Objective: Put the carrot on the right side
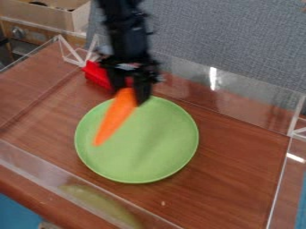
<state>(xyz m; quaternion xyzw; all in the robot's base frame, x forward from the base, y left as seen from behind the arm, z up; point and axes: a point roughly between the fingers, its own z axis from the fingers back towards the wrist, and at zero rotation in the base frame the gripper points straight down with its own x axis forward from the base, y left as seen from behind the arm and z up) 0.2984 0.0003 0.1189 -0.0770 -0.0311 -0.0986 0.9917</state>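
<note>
The orange carrot [113, 118] hangs tilted over the left half of the green plate [162, 150], its thick end up and its tip pointing down-left. My black gripper [129, 87] points down and is shut on the carrot's upper end. The carrot's leafy top is hidden between the fingers. I cannot tell whether the tip touches the plate.
A red block [97, 73] lies behind the gripper at the back left. Clear plastic walls [257, 94] ring the wooden table [245, 165]. A pale yellowish reflection of the plate shows in the near wall. Cardboard boxes [54, 13] stand at the back left.
</note>
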